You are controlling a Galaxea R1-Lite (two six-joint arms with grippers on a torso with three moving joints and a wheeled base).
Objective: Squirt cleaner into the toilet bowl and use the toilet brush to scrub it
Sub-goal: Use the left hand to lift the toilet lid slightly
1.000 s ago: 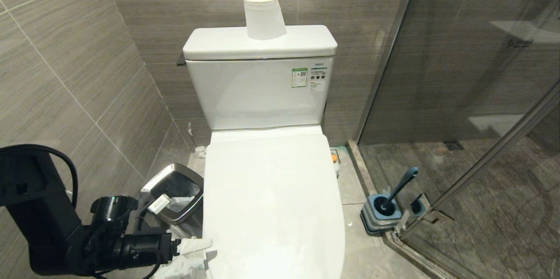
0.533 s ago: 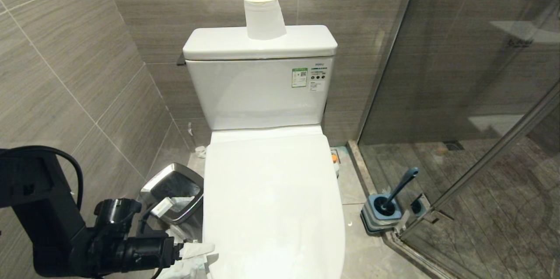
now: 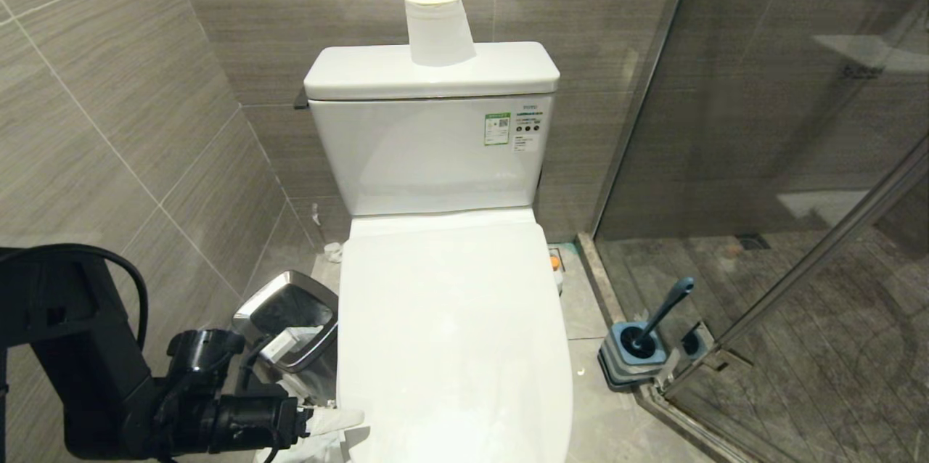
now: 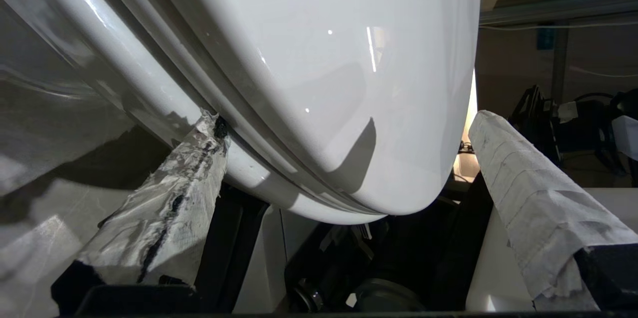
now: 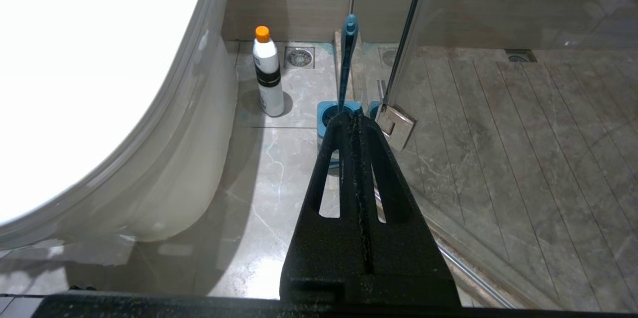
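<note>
The toilet bowl [image 3: 450, 332] has its white lid down, so its inside is hidden. My left gripper [image 3: 347, 425] is at the lid's front left edge, open, its taped fingers [image 4: 197, 173] astride the rim; one tip touches the seam under the lid [image 4: 319, 59]. My right gripper [image 5: 351, 119] is shut and empty, hanging above the floor to the right of the toilet [image 5: 149, 148]. The cleaner [image 5: 268, 74], white with an orange cap [image 3: 555, 264], stands on the floor beside the toilet. The toilet brush [image 3: 664, 312] [image 5: 347, 59] stands in its blue holder [image 3: 630, 355].
A steel-rimmed waste bin [image 3: 289, 324] stands just left of the toilet, close behind my left arm. A toilet-paper roll [image 3: 438, 27] rests on the tank. The glass shower door [image 3: 784, 245] and its hinge [image 5: 395, 126] bound the right side, right next to the brush holder.
My left gripper has edged right and a little down toward the lid's front left edge, still open. Nothing else has moved.
</note>
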